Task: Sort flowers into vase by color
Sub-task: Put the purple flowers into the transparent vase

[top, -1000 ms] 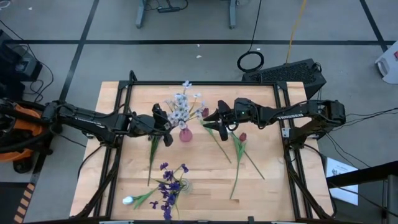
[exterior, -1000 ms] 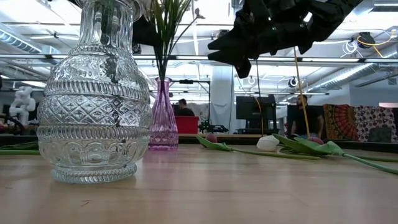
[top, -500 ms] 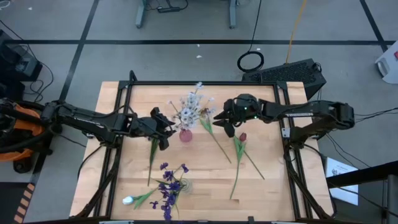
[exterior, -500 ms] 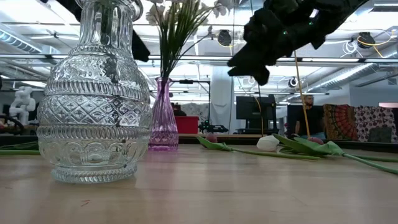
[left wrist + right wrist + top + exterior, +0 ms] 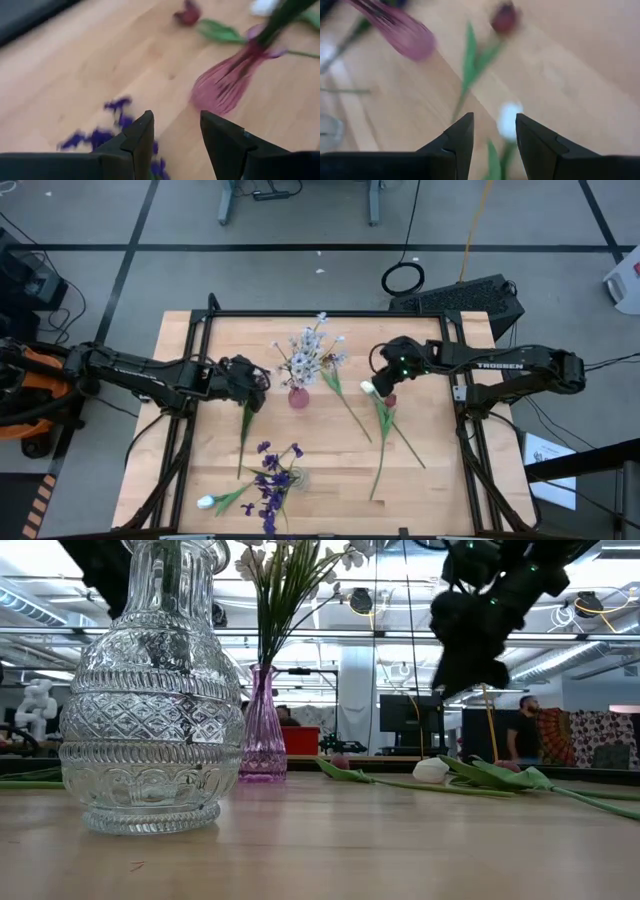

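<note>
Lavender-white flowers [image 5: 308, 348] now released in pink vase [image 5: 298, 397]; left end effector [image 5: 175, 135] part open, backed off; right end effector [image 5: 492, 131] part open above white tulip [image 5: 509, 120].

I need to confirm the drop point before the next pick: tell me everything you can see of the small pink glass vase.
The small pink glass vase stands upright near the middle of the wooden table. It is translucent pink, with a narrow neck widening to a flared, ribbed base. It holds a bunch of pale lavender-white flowers on thin green stems that fan out above its mouth. The vase rests on the tabletop between the two arms; neither gripper touches it. The left gripper looks toward it, open and empty.
</note>
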